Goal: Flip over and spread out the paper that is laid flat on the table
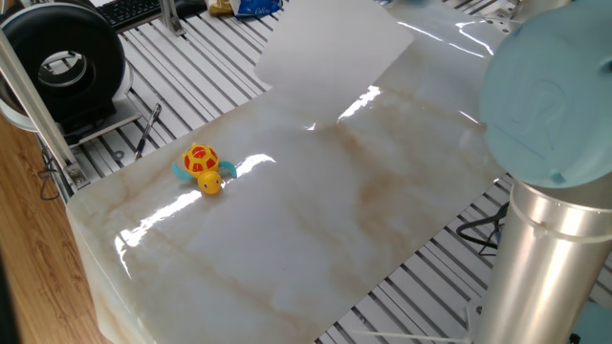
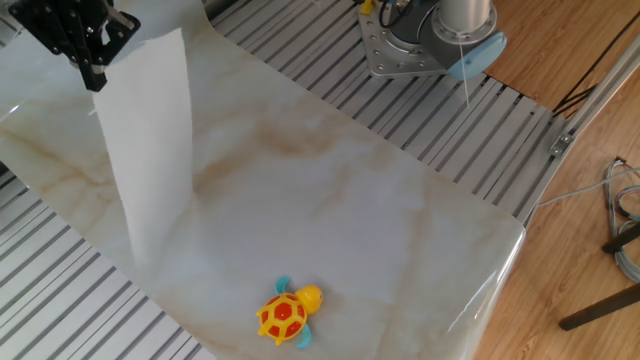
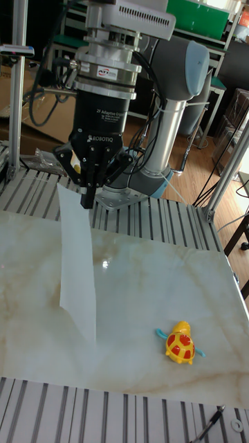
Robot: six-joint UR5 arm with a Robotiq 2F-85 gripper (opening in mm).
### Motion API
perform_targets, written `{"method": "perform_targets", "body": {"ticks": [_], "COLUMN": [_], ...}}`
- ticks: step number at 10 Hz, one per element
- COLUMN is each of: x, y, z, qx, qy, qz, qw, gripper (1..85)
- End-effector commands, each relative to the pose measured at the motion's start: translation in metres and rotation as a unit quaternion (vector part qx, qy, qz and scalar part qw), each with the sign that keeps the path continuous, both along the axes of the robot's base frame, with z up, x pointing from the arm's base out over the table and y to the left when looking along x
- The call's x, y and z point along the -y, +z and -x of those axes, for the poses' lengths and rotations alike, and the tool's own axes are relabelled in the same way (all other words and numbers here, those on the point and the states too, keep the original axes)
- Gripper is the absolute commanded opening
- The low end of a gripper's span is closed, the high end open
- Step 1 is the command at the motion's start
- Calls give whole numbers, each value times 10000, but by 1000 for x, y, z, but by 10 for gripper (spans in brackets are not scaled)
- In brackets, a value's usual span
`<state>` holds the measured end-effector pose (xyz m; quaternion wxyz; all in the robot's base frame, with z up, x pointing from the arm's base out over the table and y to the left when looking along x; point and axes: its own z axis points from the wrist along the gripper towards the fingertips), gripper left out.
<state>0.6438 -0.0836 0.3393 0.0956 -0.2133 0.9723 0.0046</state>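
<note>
Tall fixed view, near part: the toy turtle (image 3: 182,345) sits on the table (image 3: 159,277), toward the near right side, well apart from the paper (image 3: 77,263).
Paper position: it hangs by its upper edge, lifted off the slab, over the left part; whether its lowest corner touches the surface I cannot tell.
Pincer state: the gripper (image 3: 87,202) has its jaws closed narrow on the top edge of the sheet, pointing down.
Task progress: I judge it about halfway; the sheet is picked up, but it is not yet turned over and not laid flat.
Work left: to lower it with the other face up, let go, and smooth it out.
Obstacles: the turtle is the only object on the slab; in the other fixed view the marble between turtle (image 2: 286,312) and paper (image 2: 150,150) is bare, so the sheet probably fits.
Far surroundings: the grey ribbed frame (image 1: 210,57) around the slab and a black round device (image 1: 62,62) beside it; neither blocks the move.
</note>
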Motion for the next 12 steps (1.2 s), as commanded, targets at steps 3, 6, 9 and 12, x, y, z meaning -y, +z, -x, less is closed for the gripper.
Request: {"method": "perform_targets", "body": {"ticks": [3,6,9,12], "x": [20,32,39,26], "y": [7,8,6,2], "z": [11,3,-1,-6], "qx": [-105,-1,38,85], "qy": [454,623,668,516], "qz": [272,424,543,340], "qw": [9985,9972,9963,9981], "gripper": [13,13,13,13]}}
